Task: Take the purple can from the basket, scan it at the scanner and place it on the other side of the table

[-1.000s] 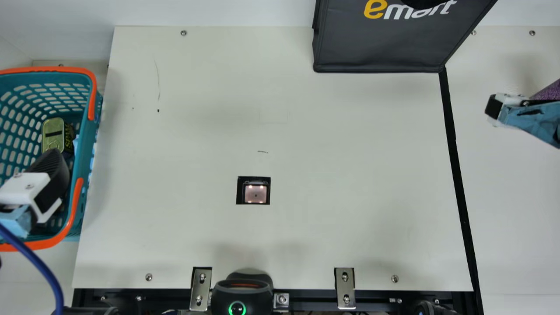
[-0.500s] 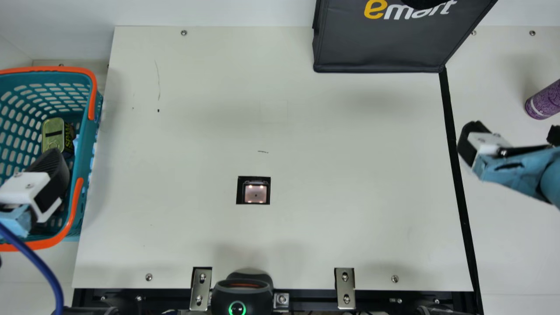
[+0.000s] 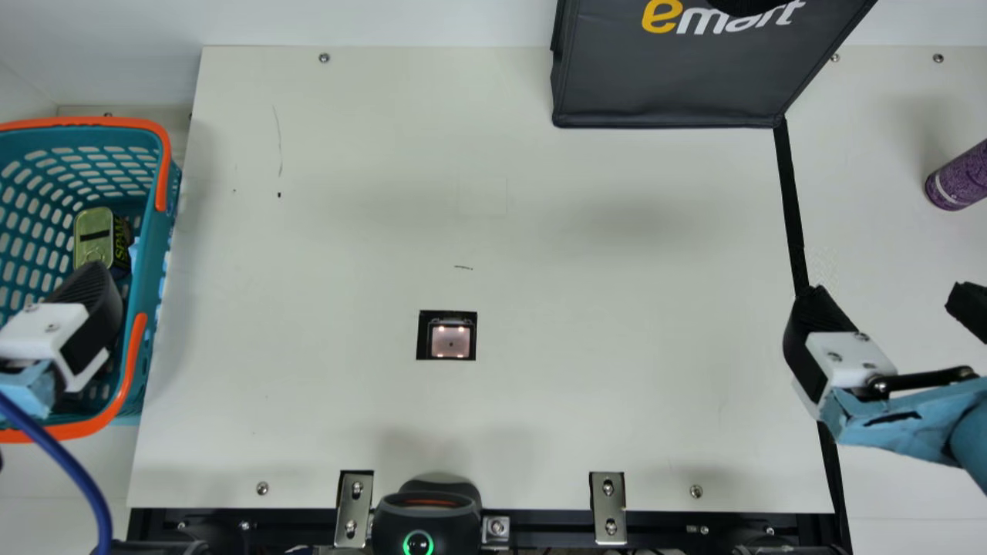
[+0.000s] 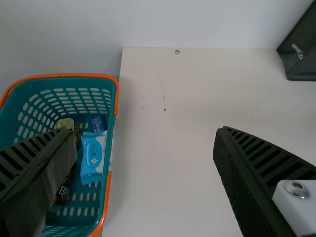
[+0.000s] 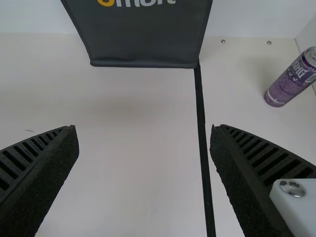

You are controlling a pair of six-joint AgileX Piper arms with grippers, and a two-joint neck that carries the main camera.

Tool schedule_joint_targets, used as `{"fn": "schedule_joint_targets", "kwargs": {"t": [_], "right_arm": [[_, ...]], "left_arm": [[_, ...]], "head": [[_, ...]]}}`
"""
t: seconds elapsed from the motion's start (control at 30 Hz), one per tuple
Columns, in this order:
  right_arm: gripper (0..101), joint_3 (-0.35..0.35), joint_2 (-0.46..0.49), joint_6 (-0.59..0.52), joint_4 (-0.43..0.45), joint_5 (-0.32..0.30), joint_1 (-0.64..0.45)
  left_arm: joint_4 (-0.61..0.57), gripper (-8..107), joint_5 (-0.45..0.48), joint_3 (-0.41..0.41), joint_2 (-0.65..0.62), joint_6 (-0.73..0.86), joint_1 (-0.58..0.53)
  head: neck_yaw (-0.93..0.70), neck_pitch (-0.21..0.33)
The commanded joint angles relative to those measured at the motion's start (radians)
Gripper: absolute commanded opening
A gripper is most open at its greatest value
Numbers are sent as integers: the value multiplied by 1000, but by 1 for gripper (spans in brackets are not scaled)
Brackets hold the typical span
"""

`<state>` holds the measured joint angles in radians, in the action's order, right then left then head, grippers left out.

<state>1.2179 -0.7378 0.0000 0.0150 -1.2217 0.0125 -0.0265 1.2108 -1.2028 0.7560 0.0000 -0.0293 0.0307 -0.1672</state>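
Observation:
Upright on the table's right part, beyond the black strip, the purple can [image 3: 958, 179] stands at the main view's right edge; the right wrist view shows the purple can [image 5: 291, 81] whole. My right gripper [image 3: 890, 304] is nearer the front than the can, apart from it; in its wrist view the right gripper [image 5: 143, 133] is open with nothing between its fingers. My left gripper [image 3: 89, 285] hangs over the teal basket [image 3: 158, 254]; its wrist view shows the left gripper [image 4: 145, 136] open and holding nothing. The scanner window [image 3: 449, 341] is set in the table's middle, lit.
A dark bag [image 3: 671, 85] stands at the back. In the basket lie a gold-lidded tin [image 3: 94, 237] and a blue packet [image 4: 93, 157]. A black device [image 3: 426, 520] with a green ring sits at the front edge. A blue cable crosses the front left.
My right gripper has moved away from the purple can towards the front, and the can stands uncovered where its side was partly hidden. The left arm has kept still.

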Motion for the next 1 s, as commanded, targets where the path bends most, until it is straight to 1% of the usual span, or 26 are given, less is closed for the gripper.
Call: {"fn": "schedule_joint_targets", "kwargs": {"t": [0.0, 0.97], "right_arm": [[95, 0, 0, 0, 0, 0, 0], [95, 0, 2, 0, 1, 0, 0]], "left_arm": [[0, 90, 0, 0, 0, 0, 0], [0, 90, 0, 0, 0, 0, 0]], "head": [[-3, 29], [-3, 29]]}}
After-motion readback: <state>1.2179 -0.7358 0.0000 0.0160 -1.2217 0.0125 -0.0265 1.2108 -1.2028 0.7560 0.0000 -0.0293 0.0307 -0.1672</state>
